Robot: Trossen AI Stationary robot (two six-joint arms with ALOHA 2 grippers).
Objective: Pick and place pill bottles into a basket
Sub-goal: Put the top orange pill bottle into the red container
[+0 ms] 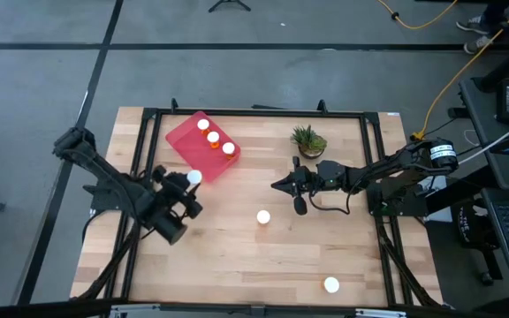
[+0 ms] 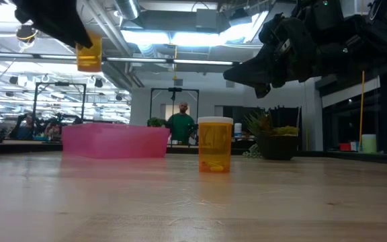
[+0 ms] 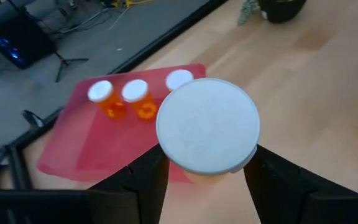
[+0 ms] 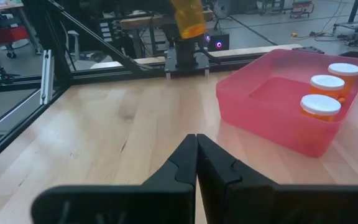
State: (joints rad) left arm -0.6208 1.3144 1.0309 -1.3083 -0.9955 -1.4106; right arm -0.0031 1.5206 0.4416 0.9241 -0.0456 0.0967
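Observation:
The red basket (image 1: 190, 140) lies at the table's far left and holds three orange pill bottles with white caps (image 1: 213, 138). My left gripper (image 1: 190, 183) is shut on a fourth bottle (image 3: 207, 124), high in the air by the basket's near corner; the bottle also shows in the low view (image 2: 89, 52). One bottle (image 1: 263, 216) stands upright mid-table and shows in the low view (image 2: 215, 144). Another (image 1: 330, 284) stands near the front edge. My right gripper (image 1: 281, 185) is shut and empty, above the table's middle, pointing toward the basket (image 4: 284, 106). My left gripper pinches the bottle's body just below its white cap (image 3: 241, 167) between its two fingers (image 3: 148, 180), one on each side. The fingers slant down at it from the table's near left. The bottle stands upright, lifted well clear of table and basket.
A small green potted plant (image 1: 307, 140) stands at the far middle, right of the basket. Black frame rails (image 1: 254, 113) run round the table. A person (image 2: 182, 124) stands far off in the room behind. Bare wood lies between the basket and the loose bottles.

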